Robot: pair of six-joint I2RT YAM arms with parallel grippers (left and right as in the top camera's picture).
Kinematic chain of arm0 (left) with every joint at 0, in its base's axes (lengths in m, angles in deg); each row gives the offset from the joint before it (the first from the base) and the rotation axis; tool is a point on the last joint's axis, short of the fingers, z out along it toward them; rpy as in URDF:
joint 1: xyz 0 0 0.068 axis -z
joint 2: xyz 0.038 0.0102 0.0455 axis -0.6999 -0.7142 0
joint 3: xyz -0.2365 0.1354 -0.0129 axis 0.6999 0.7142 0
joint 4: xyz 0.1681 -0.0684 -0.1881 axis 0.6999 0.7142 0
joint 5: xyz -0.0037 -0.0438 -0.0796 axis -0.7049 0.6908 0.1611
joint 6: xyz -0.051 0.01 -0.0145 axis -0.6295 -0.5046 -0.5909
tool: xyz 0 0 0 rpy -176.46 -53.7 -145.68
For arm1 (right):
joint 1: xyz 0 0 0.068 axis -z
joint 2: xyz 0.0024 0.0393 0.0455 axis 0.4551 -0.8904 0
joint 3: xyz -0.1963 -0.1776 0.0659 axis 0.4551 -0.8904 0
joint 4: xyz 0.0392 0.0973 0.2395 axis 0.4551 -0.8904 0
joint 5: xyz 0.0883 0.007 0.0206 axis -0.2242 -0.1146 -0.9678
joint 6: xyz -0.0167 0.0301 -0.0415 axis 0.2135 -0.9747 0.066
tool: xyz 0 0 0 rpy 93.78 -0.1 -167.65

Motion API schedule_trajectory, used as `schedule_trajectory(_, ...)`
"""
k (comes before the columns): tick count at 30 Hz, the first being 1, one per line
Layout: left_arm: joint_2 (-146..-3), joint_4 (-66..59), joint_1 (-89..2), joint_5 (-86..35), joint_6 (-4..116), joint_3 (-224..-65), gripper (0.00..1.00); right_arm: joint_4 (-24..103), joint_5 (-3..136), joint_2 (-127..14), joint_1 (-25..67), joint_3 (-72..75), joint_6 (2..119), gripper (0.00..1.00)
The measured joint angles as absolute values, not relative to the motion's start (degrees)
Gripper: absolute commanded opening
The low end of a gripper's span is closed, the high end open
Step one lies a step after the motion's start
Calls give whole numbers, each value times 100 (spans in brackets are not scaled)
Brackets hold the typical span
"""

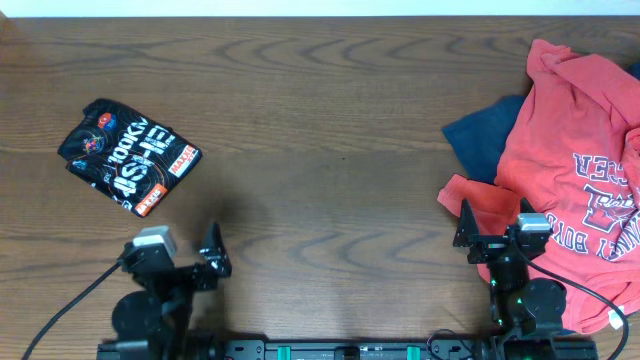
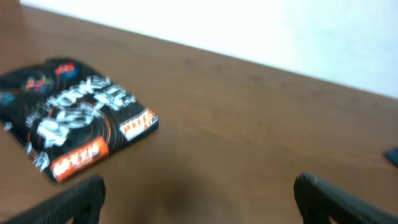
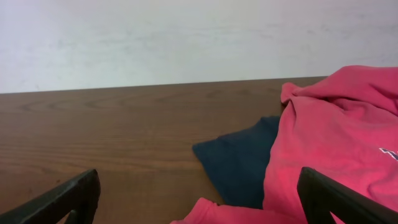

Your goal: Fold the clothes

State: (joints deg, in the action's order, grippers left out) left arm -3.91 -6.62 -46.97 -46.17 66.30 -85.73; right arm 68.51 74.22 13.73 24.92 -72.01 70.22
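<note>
Red T-shirt over navy garment

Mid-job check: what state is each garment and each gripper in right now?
Black jersey: folded into a compact packet, lying flat.
Red T-shirt: unfolded, crumpled in a heap.
Navy garment: unfolded, partly buried under the Red T-shirt.
Left gripper: open, empty.
Right gripper: open, empty.
</note>
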Motion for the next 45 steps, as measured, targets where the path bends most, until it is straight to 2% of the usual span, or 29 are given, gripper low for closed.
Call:
schedule_trajectory(7, -347, -2854, -4701, -4615, 7316, -7259, 98, 6853, 7424, 1373, 2492, -7201, 7022, 99)
schedule_trajectory(13, -338, -3739, -4701, -4613, 7874, -6610, 98, 6853, 7424, 1373, 2492, -7201, 7022, 99)
schedule_trajectory(45, -338, -3606, -4699, -4724, 8086, -6580, 98, 6853, 7424, 1373, 2494, -7201, 7022, 99)
